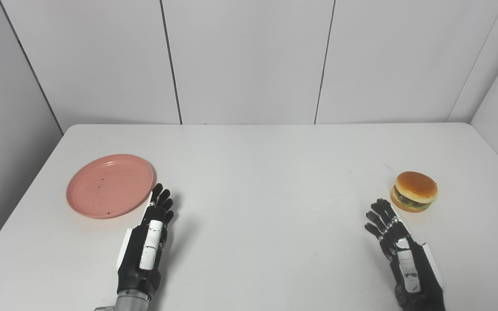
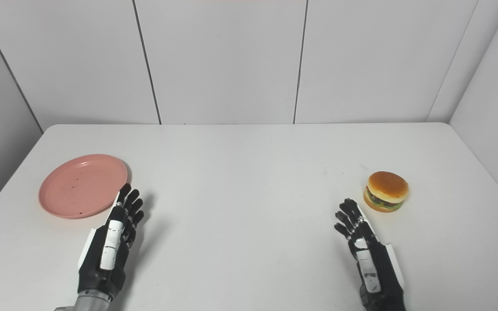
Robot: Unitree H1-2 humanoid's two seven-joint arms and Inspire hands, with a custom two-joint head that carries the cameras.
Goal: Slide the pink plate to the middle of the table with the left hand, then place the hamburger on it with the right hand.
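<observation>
Left eye view
Surface point(image 1: 266, 181): white, with rounded far corners, set against white panelled walls.
Plate point(image 1: 110, 185): pink, round, lying flat at the left side of the surface, well away from the middle; a few dark specks on its face; nothing on it.
Hamburger point(image 1: 413, 191): upright at the right side of the surface, bun on top, dark and green filling showing at its edge; well apart from the plate.
Left hand point(image 1: 147, 244): enters from the bottom left, back of hand up, fingers point(image 1: 161, 199) extended and slightly spread; holding nothing. Fingertips lie just beside the plate's near right rim; contact cannot be confirmed.
Right hand point(image 1: 398, 250): enters from the bottom right, fingers extended and spread, pointing toward the hamburger; holding nothing. Fingertips near the hamburger's near left side, with a gap visible.

Right eye view
Plate point(image 2: 82, 185): same position at the left, flat, specks visible, nothing resting on it.
Hamburger point(image 2: 386, 191): same position at the right, upright on the surface.
Left hand point(image 2: 110, 244): fingers apart and straight, empty, tips just beside the plate's rim; its shadow falls on the surface to its right.
Right hand point(image 2: 368, 252): fingers apart, empty, clear of the hamburger.
Middle of the surface: lies between the two hands.
</observation>
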